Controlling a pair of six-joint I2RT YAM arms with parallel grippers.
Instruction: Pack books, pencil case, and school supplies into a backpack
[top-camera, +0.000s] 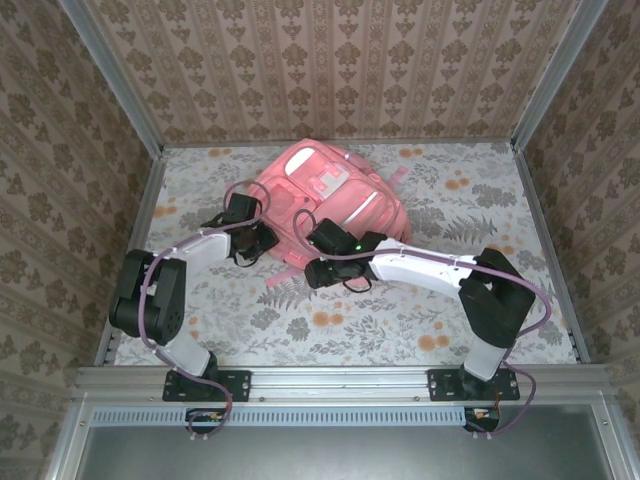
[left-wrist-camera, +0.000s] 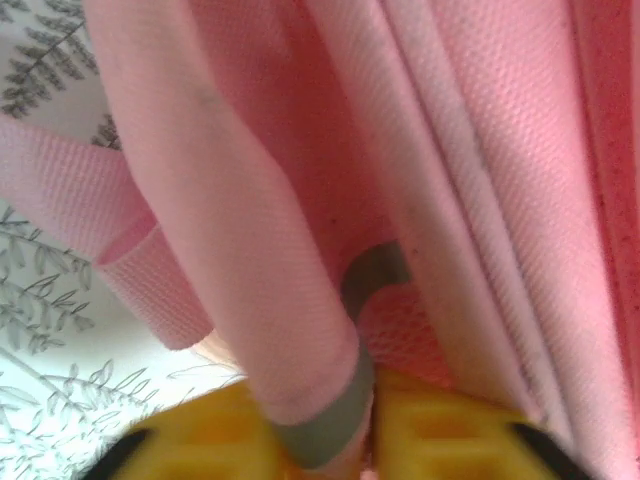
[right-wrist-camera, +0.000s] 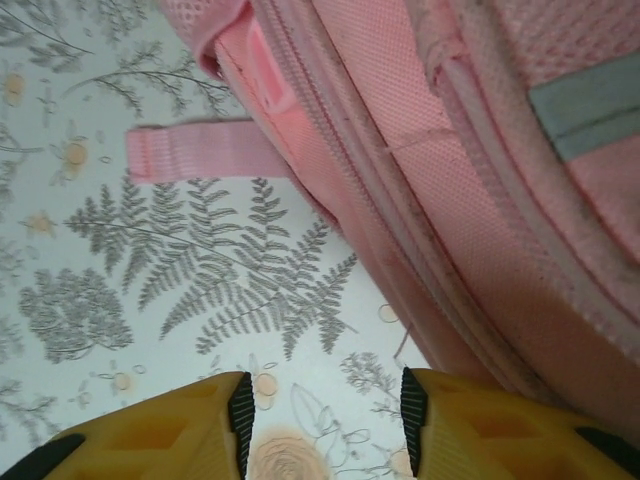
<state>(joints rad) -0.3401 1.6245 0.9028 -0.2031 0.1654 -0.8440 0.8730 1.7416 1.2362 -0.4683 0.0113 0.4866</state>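
Backpack (top-camera: 335, 195): pink woven cloth, matt, fine pimpled weave up close; paler, glossier panels on the front.
Backpack strap (right-wrist-camera: 195, 150): pink ribbed webbing, matt.
Backpack trim (right-wrist-camera: 585, 105): smooth grey band, dull sheen.
Table cover (top-camera: 450, 300): floral-printed sheet, smooth, faint sheen.
Walls (top-camera: 330, 70): patterned wallpaper, matt.
Left gripper fingers (left-wrist-camera: 440, 435): yellow plastic, matt, blurred at close range.
Right gripper fingers (right-wrist-camera: 150, 440): yellow plastic, matt; ribbed black pads (right-wrist-camera: 241, 412), rubbery look.
Arm shells (top-camera: 420, 265): white plastic, glossy; black joints, matt.
Cables (top-camera: 548, 298): purple sleeve, smooth.
Frame rail (top-camera: 340, 382): bare grey metal, brushed look.
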